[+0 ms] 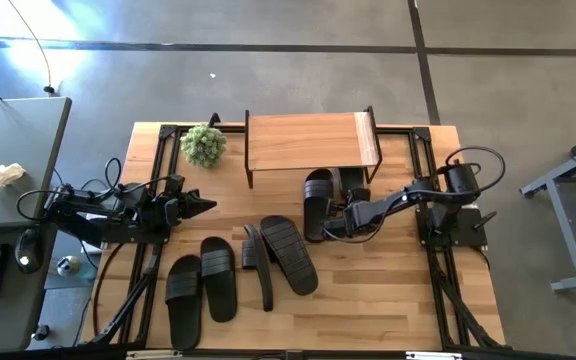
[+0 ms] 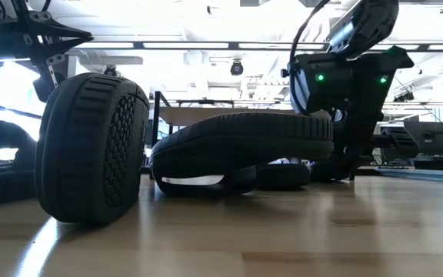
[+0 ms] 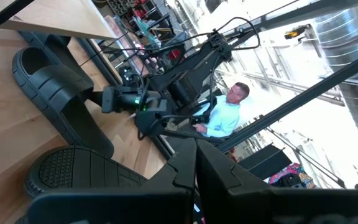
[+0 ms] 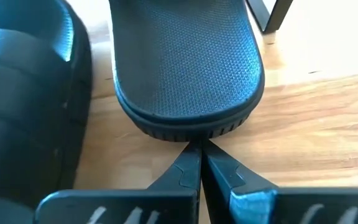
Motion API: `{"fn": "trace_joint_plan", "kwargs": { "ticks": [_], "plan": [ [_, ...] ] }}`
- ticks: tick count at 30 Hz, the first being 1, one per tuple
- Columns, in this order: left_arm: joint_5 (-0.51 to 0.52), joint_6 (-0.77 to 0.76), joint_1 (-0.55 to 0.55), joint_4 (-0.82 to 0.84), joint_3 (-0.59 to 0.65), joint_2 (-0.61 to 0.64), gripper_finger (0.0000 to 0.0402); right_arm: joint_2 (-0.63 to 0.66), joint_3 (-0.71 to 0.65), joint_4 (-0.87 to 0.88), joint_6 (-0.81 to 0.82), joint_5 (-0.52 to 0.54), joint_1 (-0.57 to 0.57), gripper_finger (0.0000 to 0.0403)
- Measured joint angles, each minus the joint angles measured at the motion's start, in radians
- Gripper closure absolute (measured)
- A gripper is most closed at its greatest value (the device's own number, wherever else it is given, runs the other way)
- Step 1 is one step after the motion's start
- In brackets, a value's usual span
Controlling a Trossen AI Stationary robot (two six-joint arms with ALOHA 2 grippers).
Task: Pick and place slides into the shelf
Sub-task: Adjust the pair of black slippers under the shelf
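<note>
The right gripper (image 1: 336, 214) is low over the table, just in front of the shelf (image 1: 303, 143). Its two fingers (image 4: 188, 165) are pressed together and hold nothing. The closed tips touch, or almost touch, the rounded heel edge of one slide (image 4: 185, 62), which lies flat on the wood with its textured footbed up. A second slide (image 4: 27, 93) lies just beside it, strap up. In the high view this pair (image 1: 320, 198) sits at the front edge of the shelf, partly under its plank, between the black legs.

The left gripper (image 1: 206, 206) is at the left side of the table, near a small green plant (image 1: 204, 144). Its fingers (image 3: 219, 180) are also closed, with nothing between them.

Four more slides lie in the middle and front of the table. Two (image 1: 200, 292) are side by side at the front left, flat. One (image 1: 288, 253) lies tilted across the centre, and one (image 1: 258, 262) stands on its edge just beside it.

The shelf stands at the back of the table (image 1: 388, 310), and its top plank is bare.

In the left wrist view a person (image 3: 225, 115) in a light shirt sits in the room beyond the table.
</note>
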State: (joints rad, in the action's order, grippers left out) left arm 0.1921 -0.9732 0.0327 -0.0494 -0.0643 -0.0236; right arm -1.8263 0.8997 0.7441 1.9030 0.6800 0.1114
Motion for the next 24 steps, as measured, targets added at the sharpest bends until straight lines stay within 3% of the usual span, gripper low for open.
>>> {"fn": "trace_joint_plan", "kwargs": {
  "ticks": [10,24],
  "plan": [
    [0.000,0.000,0.000,0.000,0.000,0.000,0.0401,0.000,0.000,0.000,0.001,-0.008,-0.008,0.0403],
    [0.004,0.000,0.000,0.000,0.000,0.000,0.0401,0.043,0.001,0.068,0.121,0.016,0.148,0.0403]
  ]
}}
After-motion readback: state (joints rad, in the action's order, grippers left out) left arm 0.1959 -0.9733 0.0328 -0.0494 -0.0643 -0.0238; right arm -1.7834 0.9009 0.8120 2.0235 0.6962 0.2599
